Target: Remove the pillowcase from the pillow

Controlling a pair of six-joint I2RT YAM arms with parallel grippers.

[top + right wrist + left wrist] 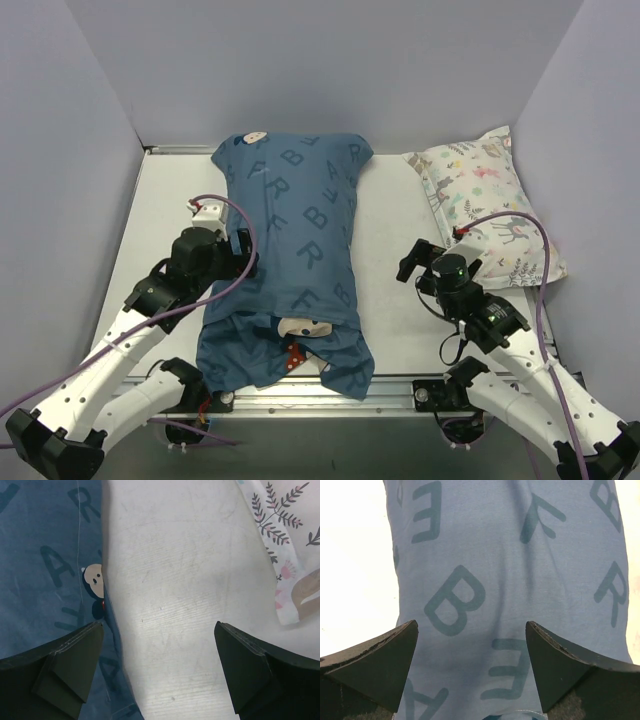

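Observation:
The teal-blue pillowcase (295, 250) with darker letters lies lengthwise in the middle of the table, plump and filled. Its opening faces the near edge, where a small white-and-red patch (300, 328) shows. The pillow is hidden inside it. My left gripper (240, 257) is open at the pillowcase's left edge. In the left wrist view the pillowcase (510, 570) fills the space between the spread fingers (380, 665). My right gripper (414, 258) is open over bare table, to the right of the pillowcase. The right wrist view shows the pillowcase (45, 555) and the patch (93, 577) at the left.
A smaller white pillow with pastel deer-and-leaf print (490, 205) lies at the far right, its corner also in the right wrist view (290, 555). Grey walls enclose the white table (390, 230) on three sides. The table's metal front rail (400, 382) runs along the near edge.

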